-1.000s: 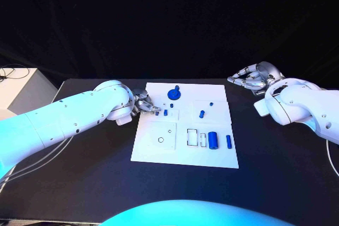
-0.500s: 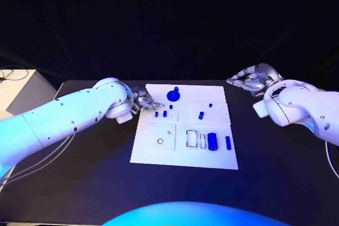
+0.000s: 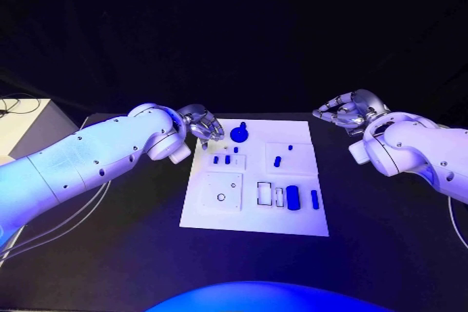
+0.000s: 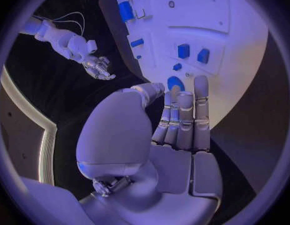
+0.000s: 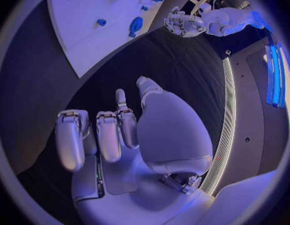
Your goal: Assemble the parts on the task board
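Note:
The white task board (image 3: pixel 255 207) lies mid-table. On it are a blue round knobbed part (image 3: pixel 240 130), small blue pegs (image 3: pixel 221 160), a thick blue cylinder (image 3: pixel 293 197) and a slim one (image 3: pixel 315 198). My left hand (image 3: pixel 200 122) hovers at the board's far left corner, beside the knobbed part. In the left wrist view its fingers (image 4: pixel 182 115) stretch out straight, holding nothing, with the knobbed part (image 4: pixel 175 82) just beyond their tips. My right hand (image 3: pixel 346 110) hangs off the board's far right corner, its fingers (image 5: pixel 95 135) loosely bent and empty.
Black table (image 3: pixel 390 224) surrounds the board. A white box (image 3: pixel 24 126) stands at the table's far left. A square plate with round holes and two rectangular frames (image 3: pixel 265 192) mark the board's near half.
My left hand has shifted away from the small pegs and moved toward the board's far left corner. The pegs stay in place. The right hand has barely moved.

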